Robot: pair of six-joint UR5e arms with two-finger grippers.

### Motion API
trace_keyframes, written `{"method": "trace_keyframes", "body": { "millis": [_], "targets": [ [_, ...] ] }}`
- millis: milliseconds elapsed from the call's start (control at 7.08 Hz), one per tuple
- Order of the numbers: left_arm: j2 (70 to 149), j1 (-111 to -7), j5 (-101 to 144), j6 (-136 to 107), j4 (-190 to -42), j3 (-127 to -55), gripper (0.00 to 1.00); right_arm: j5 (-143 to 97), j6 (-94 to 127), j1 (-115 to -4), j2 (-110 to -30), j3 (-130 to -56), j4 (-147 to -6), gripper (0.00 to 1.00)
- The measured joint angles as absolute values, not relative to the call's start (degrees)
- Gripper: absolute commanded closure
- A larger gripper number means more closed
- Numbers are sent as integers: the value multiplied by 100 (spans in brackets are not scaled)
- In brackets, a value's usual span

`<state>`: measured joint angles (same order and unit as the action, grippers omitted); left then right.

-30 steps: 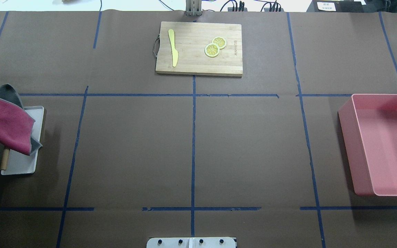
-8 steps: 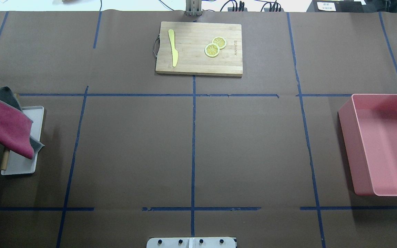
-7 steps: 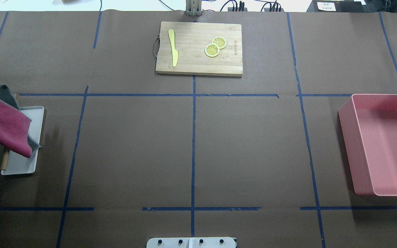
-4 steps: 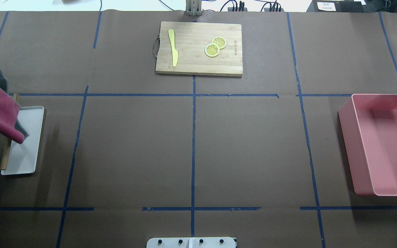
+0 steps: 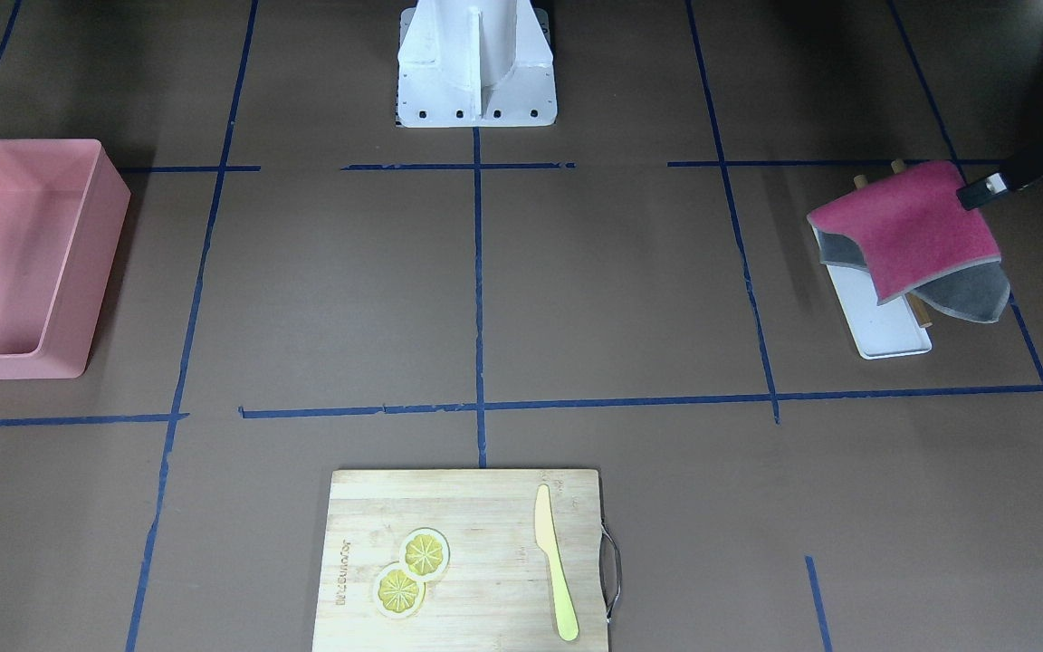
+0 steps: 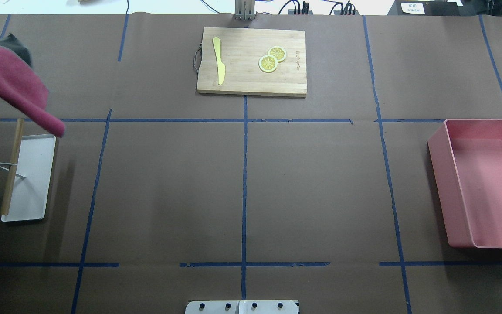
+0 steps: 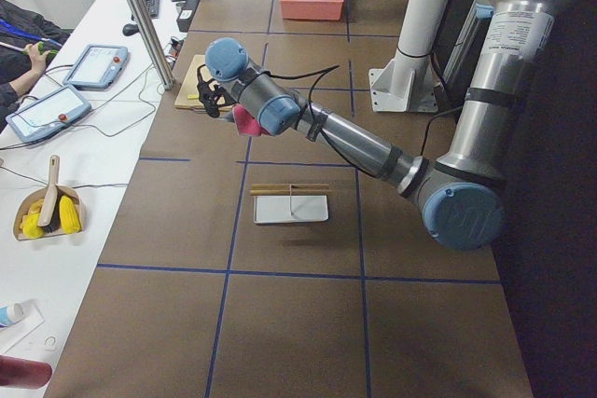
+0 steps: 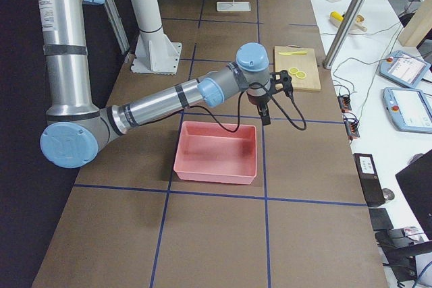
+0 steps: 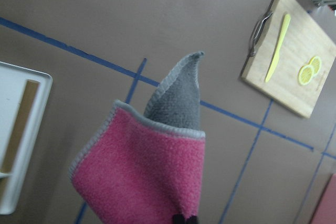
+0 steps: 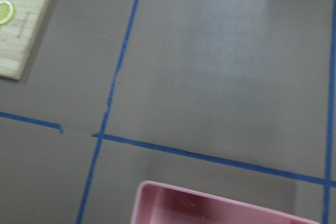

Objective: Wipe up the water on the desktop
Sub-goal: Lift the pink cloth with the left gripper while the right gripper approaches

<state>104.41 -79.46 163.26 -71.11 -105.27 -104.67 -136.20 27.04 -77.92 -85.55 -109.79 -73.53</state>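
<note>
Our left claw (image 5: 983, 188) is clamped on a corner of a pink-and-grey cloth (image 5: 915, 231) that hangs free beneath it, clear of the wooden rack (image 6: 13, 165) and white tray (image 6: 35, 187) below. The brown bench (image 6: 168, 187) spreads under both claws, with the cloth touching it nowhere and no water we can make out, so we judge all the wiping remains to do. Our right claw (image 8: 268, 104) hovers just past the pink bin (image 8: 217, 153); apart or together, we cannot tell.

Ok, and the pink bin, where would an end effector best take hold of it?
Probably a long side wall, from straight above, one finger inside, one outside: the pink bin sits upright and open-topped, and its walls look thin.
</note>
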Motion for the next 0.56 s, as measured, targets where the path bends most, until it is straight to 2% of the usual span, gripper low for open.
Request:
{"method": "trace_keyframes", "body": {
  "millis": [282,565],
  "targets": [
    [10834,-7568,15959,-7952,-10536,-10498,100,-12752,4177,-6800,-8260,-11066,-6025,0],
    [11088,-6866,15183,-8642,-10571,-10641,100,-11212,4649,-5509,-8032,-11468,-5570,0]
  ]
}}
